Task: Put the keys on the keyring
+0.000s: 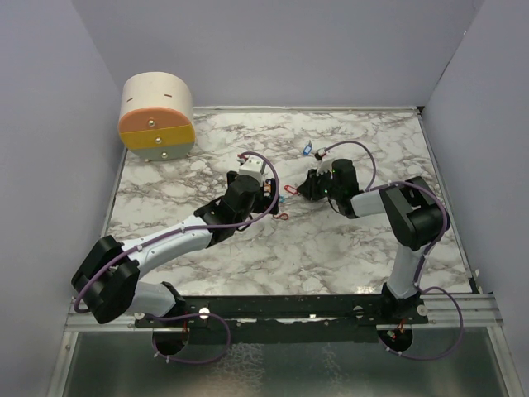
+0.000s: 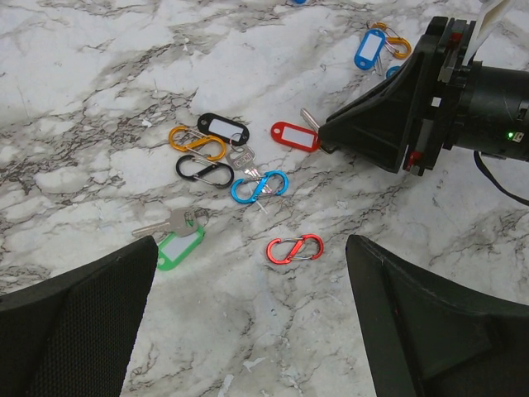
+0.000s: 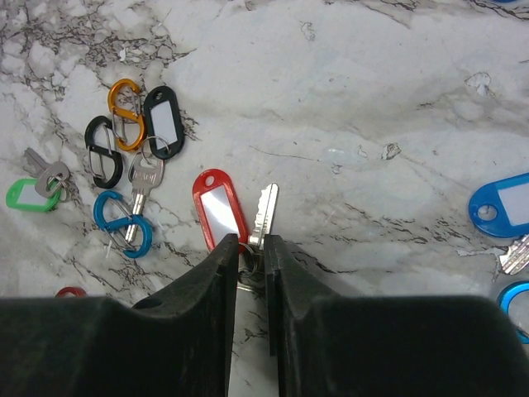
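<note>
The keys lie scattered mid-table. A red-tagged key [image 3: 218,207] with its metal blade [image 3: 263,213] sticks out just ahead of my right gripper [image 3: 250,241], whose jaws stand narrow and pinch its split ring. From the left wrist view the right gripper [image 2: 326,136] touches the red tag [image 2: 295,136]. A red S-shaped keyring [image 2: 295,248] lies loose on the marble just ahead of my left gripper [image 2: 252,241], which hovers wide open and holds nothing. A green-tagged key [image 2: 179,246] lies by the left finger. Black-tagged key [image 2: 223,128] sits further back.
Orange [image 2: 197,141], black [image 2: 204,169] and blue [image 2: 259,186] S-shaped clips cluster beside the black tag. A blue-tagged key [image 3: 504,204] lies to the right. A cream and orange drawer box [image 1: 157,116] stands at the back left. Grey walls [image 1: 50,124] enclose the table.
</note>
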You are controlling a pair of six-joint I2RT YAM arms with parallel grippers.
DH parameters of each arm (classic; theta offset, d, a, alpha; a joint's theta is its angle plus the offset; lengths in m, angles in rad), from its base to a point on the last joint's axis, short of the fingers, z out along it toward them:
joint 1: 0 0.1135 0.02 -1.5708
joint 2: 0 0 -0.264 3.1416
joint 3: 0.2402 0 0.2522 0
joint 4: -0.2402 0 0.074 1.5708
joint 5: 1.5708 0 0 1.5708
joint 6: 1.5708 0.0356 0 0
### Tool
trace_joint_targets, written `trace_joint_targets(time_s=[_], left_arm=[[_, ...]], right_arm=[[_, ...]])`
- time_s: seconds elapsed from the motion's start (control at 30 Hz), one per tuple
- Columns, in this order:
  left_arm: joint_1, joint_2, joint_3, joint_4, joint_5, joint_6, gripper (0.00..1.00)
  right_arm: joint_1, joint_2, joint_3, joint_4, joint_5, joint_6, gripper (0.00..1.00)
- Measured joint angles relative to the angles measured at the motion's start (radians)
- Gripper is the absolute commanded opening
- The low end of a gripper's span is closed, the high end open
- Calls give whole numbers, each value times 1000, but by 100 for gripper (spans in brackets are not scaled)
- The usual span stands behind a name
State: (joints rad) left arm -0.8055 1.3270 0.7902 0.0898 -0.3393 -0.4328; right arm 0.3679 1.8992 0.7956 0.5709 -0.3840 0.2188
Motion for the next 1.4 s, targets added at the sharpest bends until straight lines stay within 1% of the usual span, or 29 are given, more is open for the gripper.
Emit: trace_joint_targets(time_s=[0.13, 0.27, 0.37, 0.5, 0.53, 0.63, 0.7, 0.9, 1.0, 1.2, 1.4], left_arm=[[2, 0, -1, 2, 3, 0, 98], [6, 1, -2, 7, 8, 0, 98], [6, 9, -2, 11, 11, 0, 97], [8, 43, -2, 14, 16, 0, 95], [8, 54, -2, 15, 18, 1, 94], [11, 93, -1, 24, 34, 3, 94], [12, 125, 0, 34, 48, 5, 94], [13, 232, 21, 39, 117, 5, 94], [13, 253, 21, 40, 139, 2, 94], [13, 234, 21, 51, 141, -5, 94], [14, 171, 14, 53, 134, -14, 93]], right_arm=[[3, 0, -10, 10, 0, 1, 12], [6, 0, -27, 34, -3, 1, 3], [7, -2, -44, 59, -5, 4, 1], [8, -23, -76, 76, -3, 8, 0], [8, -31, -85, 76, -2, 10, 1], [10, -56, -108, 75, 0, 12, 16], [11, -76, -117, 75, 3, 16, 22], [11, -132, -131, 75, 14, 19, 26], [12, -152, -138, 75, 11, 18, 28], [47, -174, -151, 65, 2, -8, 35], [121, -174, -145, 3, 11, -48, 37]])
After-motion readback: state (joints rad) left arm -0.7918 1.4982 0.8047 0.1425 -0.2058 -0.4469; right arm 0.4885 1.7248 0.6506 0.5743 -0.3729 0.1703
